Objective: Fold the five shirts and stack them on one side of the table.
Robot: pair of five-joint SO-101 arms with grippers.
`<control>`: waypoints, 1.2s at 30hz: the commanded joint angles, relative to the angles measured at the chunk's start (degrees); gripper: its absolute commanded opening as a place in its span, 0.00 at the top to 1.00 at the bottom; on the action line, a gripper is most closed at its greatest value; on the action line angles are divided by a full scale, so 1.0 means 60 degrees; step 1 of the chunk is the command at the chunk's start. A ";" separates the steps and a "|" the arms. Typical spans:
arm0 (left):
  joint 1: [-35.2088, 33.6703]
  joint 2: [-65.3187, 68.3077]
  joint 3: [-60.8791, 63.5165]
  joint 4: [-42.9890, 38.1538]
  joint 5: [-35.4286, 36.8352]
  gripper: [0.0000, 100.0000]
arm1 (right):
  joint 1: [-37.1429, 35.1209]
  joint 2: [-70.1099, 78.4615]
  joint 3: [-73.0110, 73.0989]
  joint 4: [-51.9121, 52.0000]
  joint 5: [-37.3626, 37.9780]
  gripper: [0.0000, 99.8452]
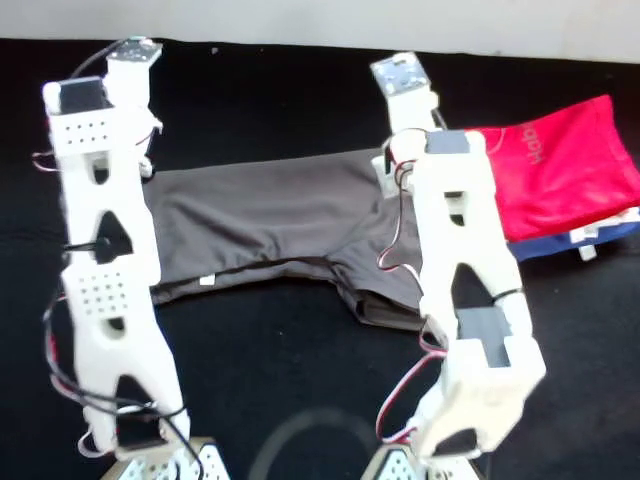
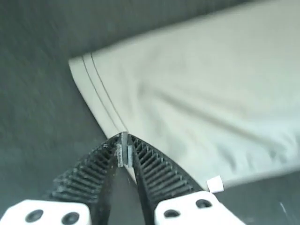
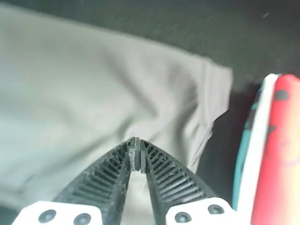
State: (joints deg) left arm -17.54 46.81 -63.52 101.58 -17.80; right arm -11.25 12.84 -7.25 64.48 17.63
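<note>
Presently, at the left, the left gripper (image 2: 123,151) is shut and empty above the hem at the left edge of the grey shirt (image 1: 270,215). That shirt lies folded in half across the middle of the black table (image 1: 300,390). The right gripper (image 3: 136,158) is shut and empty above puckered cloth near its right edge. Farther right, a folded red shirt (image 1: 560,165) lies on a blue shirt (image 1: 555,245).

Smooth matt cloth: grey shirt (image 1: 270,215); matt black table (image 1: 260,350).

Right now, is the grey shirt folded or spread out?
Partly folded: the grey shirt lies folded in half lengthwise across the black table, its layers showing along the near edge.
</note>
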 commanded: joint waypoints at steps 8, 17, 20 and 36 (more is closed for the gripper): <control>0.0916 -0.4491 0.8725 -0.2051 0.0044 0.99 | -0.1385 -0.0491 0.0549 0.1297 -0.0044 0.99; 0.0652 -0.5077 1.2066 -0.4615 0.0044 0.99 | -0.1502 -0.0564 0.3260 0.0110 -0.0044 0.99; 0.0300 -0.5165 1.2212 -0.4586 0.0044 0.99 | -0.1502 -0.0579 0.3905 0.0037 -0.0044 0.99; -0.0549 -0.5194 1.2183 -0.3370 -0.0615 0.99 | -0.1531 -0.3245 0.4755 0.0505 -0.0073 0.99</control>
State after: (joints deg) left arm -20.97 18.77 10.07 79.60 -21.05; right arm -20.22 1.32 21.32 67.47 17.54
